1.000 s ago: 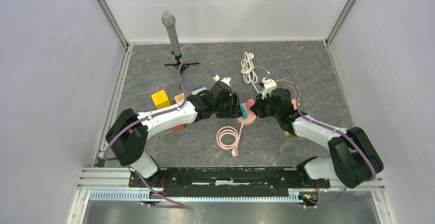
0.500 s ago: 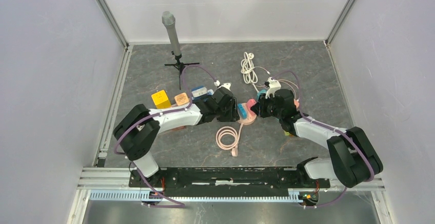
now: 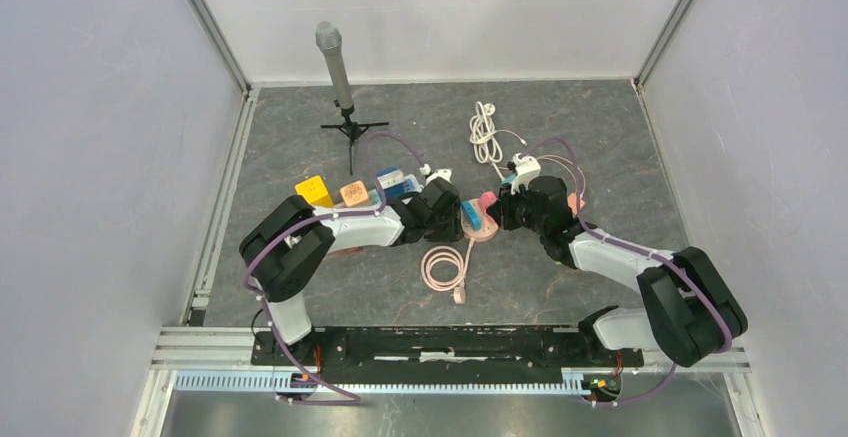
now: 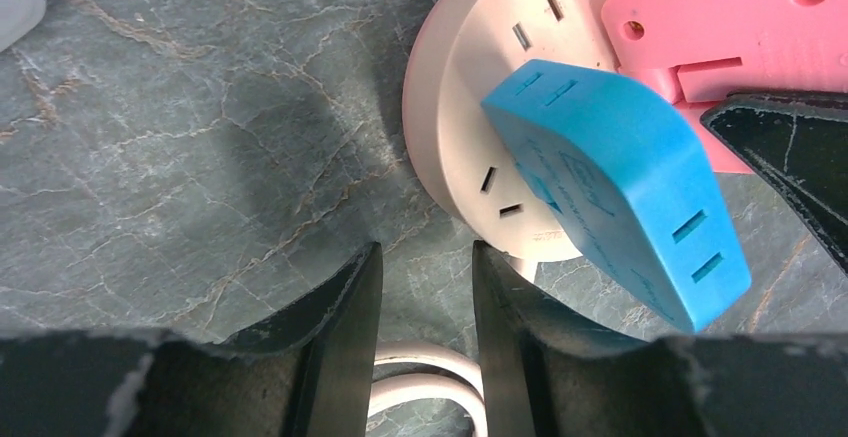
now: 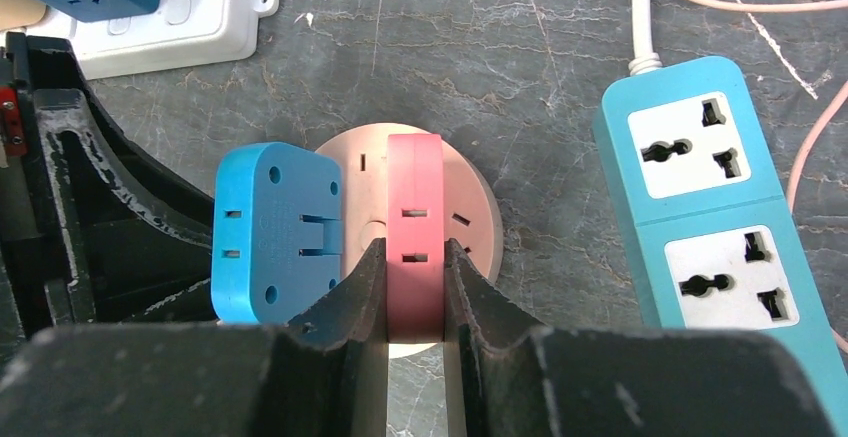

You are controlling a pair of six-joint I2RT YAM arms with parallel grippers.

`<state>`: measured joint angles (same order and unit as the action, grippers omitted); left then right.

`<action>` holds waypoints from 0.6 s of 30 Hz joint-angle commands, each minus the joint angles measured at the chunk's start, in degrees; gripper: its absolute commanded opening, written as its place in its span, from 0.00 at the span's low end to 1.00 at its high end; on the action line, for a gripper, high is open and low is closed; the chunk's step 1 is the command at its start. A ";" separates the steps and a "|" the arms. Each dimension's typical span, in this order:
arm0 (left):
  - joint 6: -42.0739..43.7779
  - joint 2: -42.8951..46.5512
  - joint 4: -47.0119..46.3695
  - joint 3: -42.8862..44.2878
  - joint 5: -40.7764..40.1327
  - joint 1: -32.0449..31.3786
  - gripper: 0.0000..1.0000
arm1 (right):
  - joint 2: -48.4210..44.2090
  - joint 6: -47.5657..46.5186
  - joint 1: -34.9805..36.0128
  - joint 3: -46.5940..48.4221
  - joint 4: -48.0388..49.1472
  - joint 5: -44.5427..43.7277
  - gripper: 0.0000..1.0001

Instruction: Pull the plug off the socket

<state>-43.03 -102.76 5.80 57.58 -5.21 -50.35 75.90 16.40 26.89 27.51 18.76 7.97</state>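
Observation:
A round cream socket [image 3: 481, 230] lies mid-table with a blue plug [image 3: 470, 217] and a pink plug [image 3: 488, 203] standing in it. My right gripper [image 5: 415, 252] is shut on the pink plug [image 5: 413, 207], one finger on each flat side, with the blue plug [image 5: 275, 232] just to its left on the socket [image 5: 470, 219]. My left gripper [image 4: 425, 252] is open and empty, low over the table at the socket's rim [image 4: 455, 157], beside the blue plug [image 4: 610, 187]. The pink plug [image 4: 720, 17] shows at the upper right of the left wrist view.
A teal power strip [image 5: 720, 207] lies right of the socket and a white power strip to the left of it, toward the back. A coiled pink cable [image 3: 443, 265] lies in front. A microphone stand [image 3: 335, 67], white cable [image 3: 485, 132], yellow block [image 3: 313, 190] and orange block [image 3: 352, 193] stand further off.
My left arm has folded in, its elbow swinging right, while its gripper stays at the socket's left side. My right gripper has kept its hold on the pink plug.

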 commanded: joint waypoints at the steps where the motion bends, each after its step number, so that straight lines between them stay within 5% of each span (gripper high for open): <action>1: -1.27 3.91 -7.70 -3.67 -3.74 -0.03 0.46 | -1.11 -0.10 1.10 1.99 -1.29 -0.59 0.00; 18: -3.72 1.21 -9.24 -1.57 -4.28 0.03 0.49 | -1.60 3.29 1.01 2.04 -3.85 0.52 0.00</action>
<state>-43.62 -99.35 -2.13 53.91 -8.86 -50.37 75.44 18.46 27.64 28.95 14.68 6.20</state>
